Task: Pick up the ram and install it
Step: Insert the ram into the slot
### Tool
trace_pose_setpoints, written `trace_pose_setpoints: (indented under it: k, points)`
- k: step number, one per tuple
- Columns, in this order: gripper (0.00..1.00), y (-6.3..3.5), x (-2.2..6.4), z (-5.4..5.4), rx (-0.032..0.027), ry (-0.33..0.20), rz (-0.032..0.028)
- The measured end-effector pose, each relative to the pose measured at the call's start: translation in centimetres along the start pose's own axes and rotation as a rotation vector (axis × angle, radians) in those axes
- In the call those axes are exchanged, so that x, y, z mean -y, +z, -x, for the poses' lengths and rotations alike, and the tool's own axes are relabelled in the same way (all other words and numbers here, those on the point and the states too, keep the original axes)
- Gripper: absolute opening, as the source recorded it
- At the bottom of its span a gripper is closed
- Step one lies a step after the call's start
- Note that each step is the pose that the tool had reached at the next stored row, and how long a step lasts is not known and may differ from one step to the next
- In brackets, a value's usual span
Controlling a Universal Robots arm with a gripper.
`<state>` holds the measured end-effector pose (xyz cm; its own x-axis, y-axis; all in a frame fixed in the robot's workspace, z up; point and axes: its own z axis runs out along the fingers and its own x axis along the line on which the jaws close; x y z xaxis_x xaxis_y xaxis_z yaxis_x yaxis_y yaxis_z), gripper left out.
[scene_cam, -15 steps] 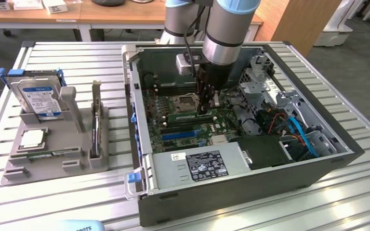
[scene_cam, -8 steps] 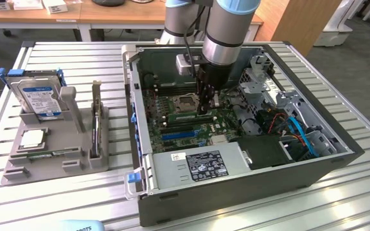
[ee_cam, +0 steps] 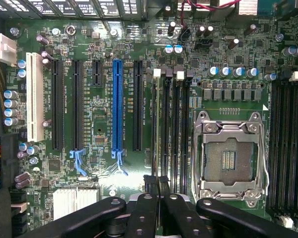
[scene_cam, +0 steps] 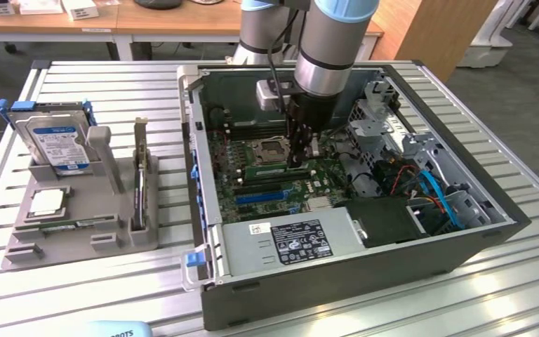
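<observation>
Your ram (scene_cam: pixel 255 170) is a long, thin green stick. It stands on its long edge on the motherboard (scene_cam: pixel 222 151), near the middle of the open case (scene_cam: pixel 344 281). From the wrist view you see it edge-on, a narrow line in the memory slot farthest from the processor socket (ee_cam: pixel 228 158). The tool (ee_cam: pixel 156 182) pinches its upper edge.

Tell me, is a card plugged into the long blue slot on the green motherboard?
No, the long blue slot on the green motherboard is empty, its open channel bare from end to end.
</observation>
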<state>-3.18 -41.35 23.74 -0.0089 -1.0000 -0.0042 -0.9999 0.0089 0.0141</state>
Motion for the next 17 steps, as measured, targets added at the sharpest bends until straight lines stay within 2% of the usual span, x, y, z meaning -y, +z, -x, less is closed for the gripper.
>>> trace_pose_setpoints:
  k: [17]
  points:
    - [0.12, 0.21, -0.06, 0.0, -0.0001, 0.0, 0.0]
